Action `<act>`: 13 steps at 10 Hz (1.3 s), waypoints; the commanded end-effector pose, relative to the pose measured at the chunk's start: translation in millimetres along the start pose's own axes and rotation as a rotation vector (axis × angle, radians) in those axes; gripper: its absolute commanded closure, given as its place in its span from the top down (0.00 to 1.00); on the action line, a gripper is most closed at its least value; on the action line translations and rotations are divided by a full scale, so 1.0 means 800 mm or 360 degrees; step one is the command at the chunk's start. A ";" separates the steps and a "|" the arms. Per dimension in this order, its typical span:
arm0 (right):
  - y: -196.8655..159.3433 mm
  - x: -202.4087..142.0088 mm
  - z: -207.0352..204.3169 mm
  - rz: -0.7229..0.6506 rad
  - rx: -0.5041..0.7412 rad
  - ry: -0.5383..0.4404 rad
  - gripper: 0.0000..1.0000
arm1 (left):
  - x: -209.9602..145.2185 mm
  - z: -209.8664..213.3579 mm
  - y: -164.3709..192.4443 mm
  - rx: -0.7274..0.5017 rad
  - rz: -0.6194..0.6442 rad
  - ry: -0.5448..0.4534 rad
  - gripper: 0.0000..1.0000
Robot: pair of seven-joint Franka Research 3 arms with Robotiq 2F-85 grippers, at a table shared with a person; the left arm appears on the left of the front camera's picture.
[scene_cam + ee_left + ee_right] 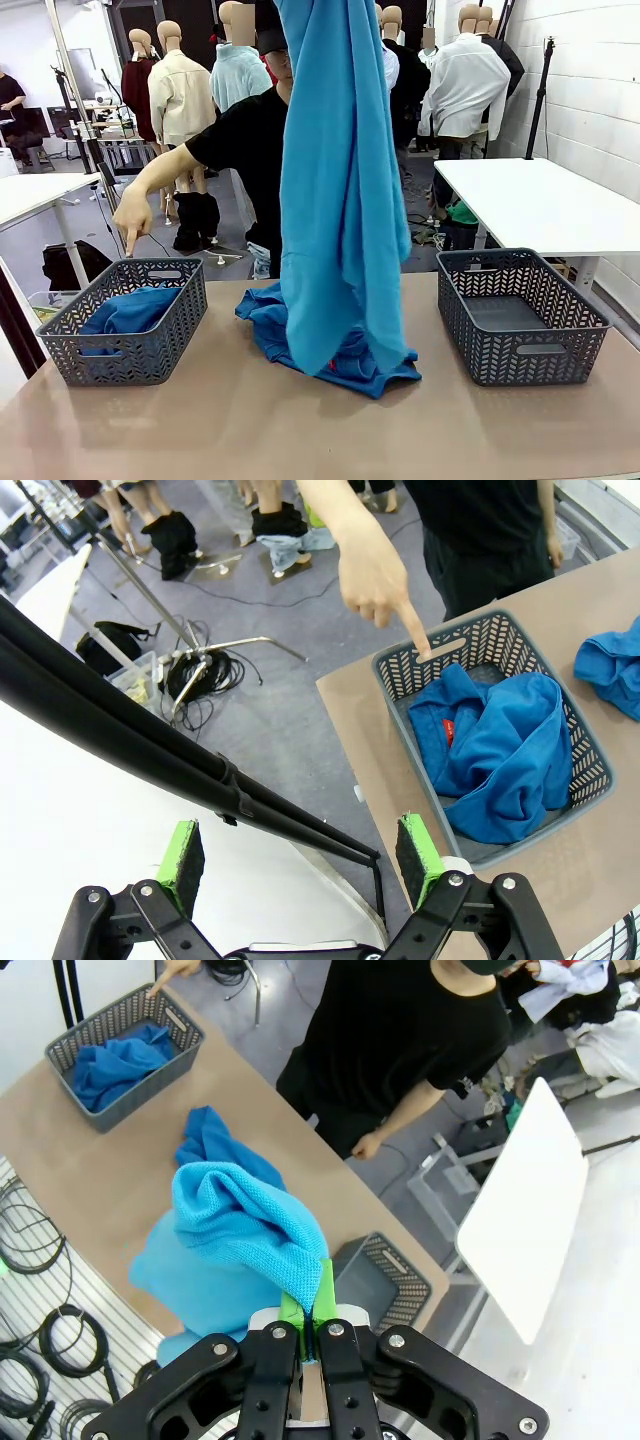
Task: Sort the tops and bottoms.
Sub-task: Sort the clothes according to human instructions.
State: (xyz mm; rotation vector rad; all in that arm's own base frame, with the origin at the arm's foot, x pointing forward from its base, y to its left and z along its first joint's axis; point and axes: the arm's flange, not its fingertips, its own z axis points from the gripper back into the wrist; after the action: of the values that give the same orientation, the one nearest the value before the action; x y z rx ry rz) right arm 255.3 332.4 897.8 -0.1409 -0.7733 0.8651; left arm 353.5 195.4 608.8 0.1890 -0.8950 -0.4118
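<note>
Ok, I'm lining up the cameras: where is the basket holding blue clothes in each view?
Front view: basket at lower left.
Left wrist view: basket right of centre.
Right wrist view: basket in the upper left corner.
Shared landmark: the person's hand pointing at its rim.

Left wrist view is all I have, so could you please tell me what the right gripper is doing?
Observer: The right gripper is shut on a turquoise garment, held high over the table.
Operator: Thank you. Is there anywhere else to sort into?
Observer: Yes, a grey basket stands at the table's right end.
Operator: Is anything left to sort?
Observer: A blue pile lies mid-table, under the hanging garment's lower end.
</note>
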 end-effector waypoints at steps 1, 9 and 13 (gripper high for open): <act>0.001 -0.003 0.002 0.0007 -0.0009 -0.0003 0.00 | 0.001 0.001 0.002 -0.0006 -0.0009 0.0027 1.00; 0.001 -0.003 0.002 0.0007 -0.0009 -0.0003 0.00 | 0.001 0.001 0.002 -0.0006 -0.0009 0.0027 1.00; 0.011 0.062 0.001 0.0103 -0.0029 -0.0093 0.00 | 0.001 0.001 0.002 -0.0006 -0.0009 0.0027 1.00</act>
State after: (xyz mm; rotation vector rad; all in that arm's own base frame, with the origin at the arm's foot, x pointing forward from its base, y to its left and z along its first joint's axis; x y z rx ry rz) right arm 257.0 342.0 900.9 -0.1448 -0.7890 0.8852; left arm 353.6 195.2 608.9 0.1891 -0.8951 -0.4123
